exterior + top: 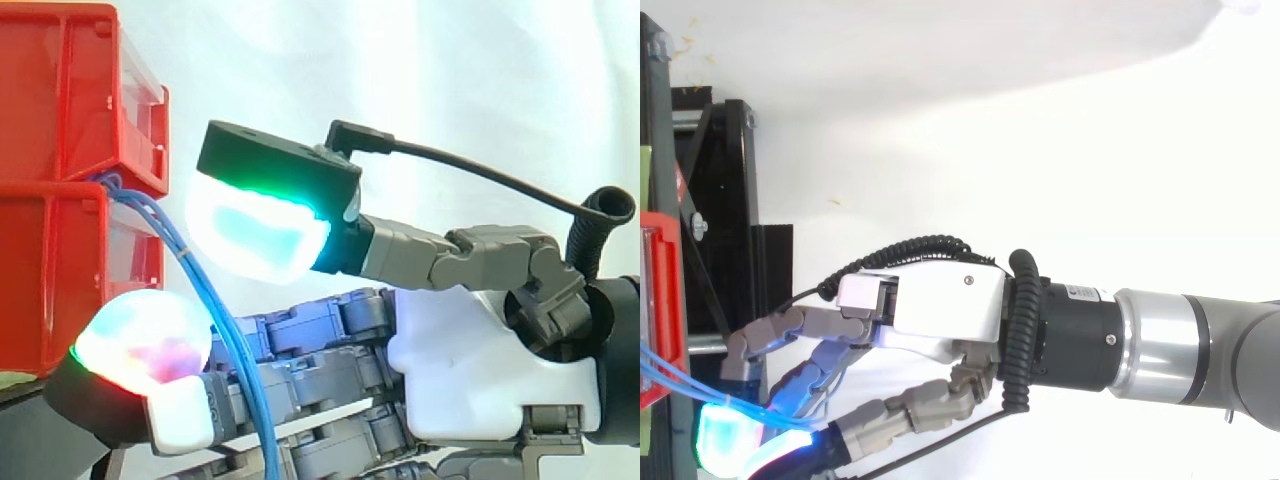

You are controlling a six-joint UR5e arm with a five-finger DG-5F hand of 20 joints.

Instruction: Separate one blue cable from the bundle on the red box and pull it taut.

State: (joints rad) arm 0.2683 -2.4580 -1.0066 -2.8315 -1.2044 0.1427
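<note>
Your hand [480, 370] has the red bins [60, 200] close ahead of its fingertips, so in the side view there is scant room forward. The blue cables [215, 320] hang down across the gap between the upper and lower pads [260, 235], perhaps clear of both, though you can't be sure. In the top view the black stand [720, 200] blocks the far side, and bare white space lies behind your wrist.
</note>
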